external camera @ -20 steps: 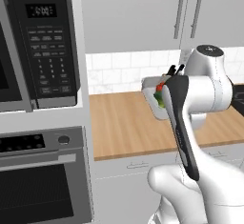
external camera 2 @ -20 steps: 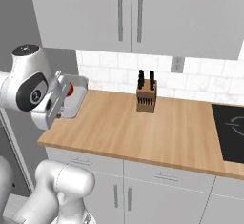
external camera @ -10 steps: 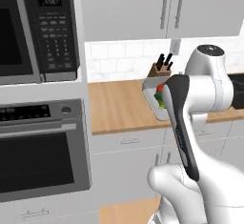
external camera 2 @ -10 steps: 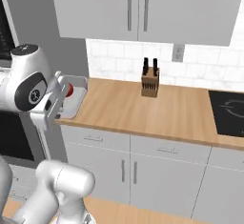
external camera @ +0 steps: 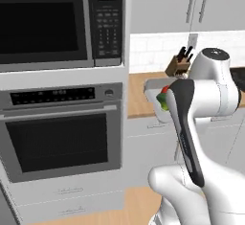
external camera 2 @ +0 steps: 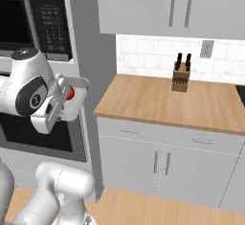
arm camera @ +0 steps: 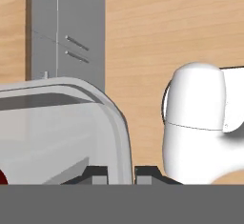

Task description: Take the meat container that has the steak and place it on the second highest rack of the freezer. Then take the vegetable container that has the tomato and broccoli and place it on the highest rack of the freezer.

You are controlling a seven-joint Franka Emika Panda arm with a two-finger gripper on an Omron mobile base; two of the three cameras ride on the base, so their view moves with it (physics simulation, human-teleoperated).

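Observation:
The vegetable container [external camera: 154,96], a pale shallow tray, hangs in the air at chest height in front of the oven column. The red tomato [external camera: 166,90] and the green broccoli [external camera: 163,106] lie in it, partly behind my arm. From the right the vegetable container [external camera 2: 78,95] shows the tomato [external camera 2: 71,93] inside. In the hand view my gripper [arm camera: 121,175] is shut on the container's rim [arm camera: 120,125], one fingertip on each side of it. The meat container, the steak, the freezer and its racks are out of view.
A black microwave [external camera: 57,23] sits above a black-fronted oven [external camera: 62,138] in a grey column at the left. The wooden counter [external camera 2: 158,99] runs to the right, with a knife block [external camera 2: 181,75] at its back, grey cabinets [external camera 2: 158,162] below and wall cabinets [external camera 2: 172,4] above.
The whole picture has shifted: the base has driven back from the counter and toward the oven column. The container stays in the shut gripper, held the same way.

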